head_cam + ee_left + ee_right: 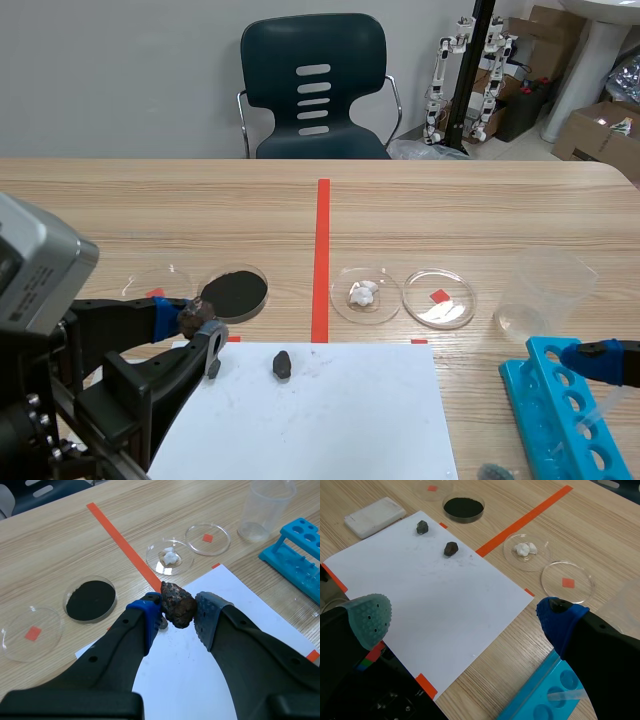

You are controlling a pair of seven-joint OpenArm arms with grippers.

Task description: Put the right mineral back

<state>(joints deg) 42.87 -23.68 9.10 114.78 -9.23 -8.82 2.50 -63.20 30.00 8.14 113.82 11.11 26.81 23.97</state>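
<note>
My left gripper (178, 616) is shut on a rough dark brown mineral (177, 604), held above the left part of the white paper sheet (200, 675). In the scene view this gripper (203, 333) hangs with the mineral (197, 315) just short of the black powder dish (235, 291). A small dark mineral (282, 363) lies on the paper, and the right wrist view shows it (451, 548) with a grey mineral (422, 527) nearby. My right gripper (465, 622) stands open by the blue tube rack with nothing between its fingers.
Several petri dishes stand in a row beyond the paper: an empty one (155, 285), one with white lumps (365, 294), another empty one (438, 298). A clear plastic cup (545, 290) and a blue tube rack (560, 415) are at the right. A white block (375, 516) lies left of the paper.
</note>
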